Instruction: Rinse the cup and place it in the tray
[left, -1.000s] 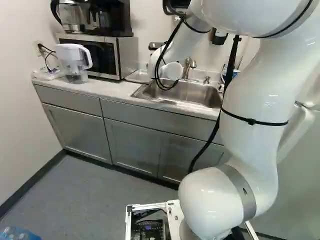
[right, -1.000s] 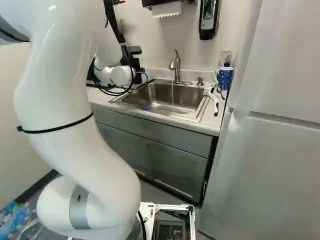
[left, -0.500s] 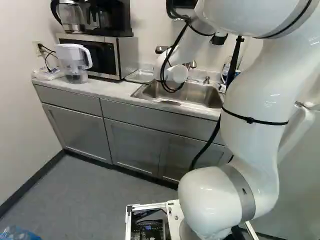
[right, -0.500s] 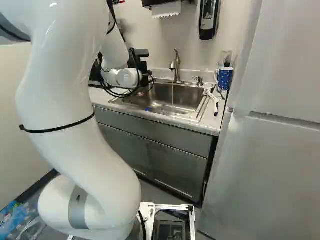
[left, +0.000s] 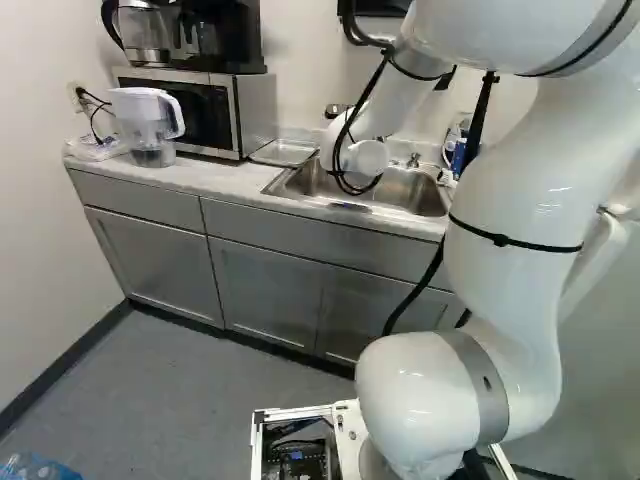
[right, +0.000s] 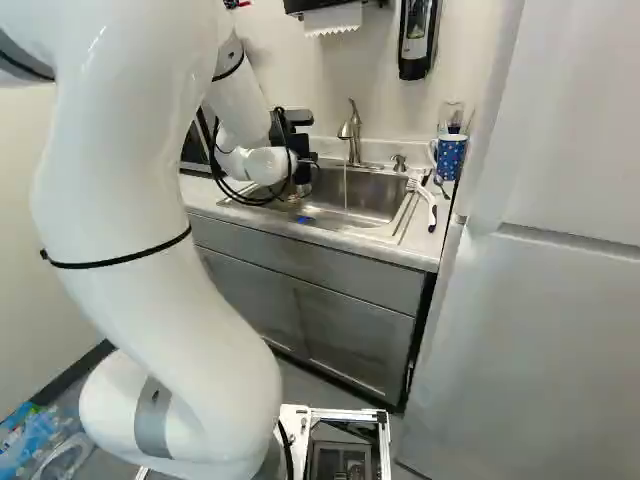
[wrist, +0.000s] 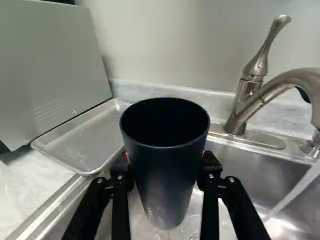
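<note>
My black gripper (right: 302, 172) is over the left part of the sink in the right base view, its fingertips too small to make out there. In the wrist view the gripper (wrist: 165, 162) is shut on a dark cup (wrist: 165, 175), one finger on each side. The cup is roughly upright with its mouth facing up, above the sink basin (wrist: 250, 172). Water runs from the faucet (wrist: 295, 77) in a stream beside the cup, apart from it. The metal tray (wrist: 82, 142) lies flat on the counter, across the sink's edge from the cup.
A microwave (left: 205, 110) stands behind the tray's far side, with a water pitcher (left: 150, 125) beside it. A blue dotted mug (right: 450, 155) and a white-handled brush (right: 428, 200) are at the sink's other side, near the fridge (right: 540, 300).
My arm's wrist has moved rightward in both base views and somewhat lower, further over the sink toward the faucet. The base has stayed put.
</note>
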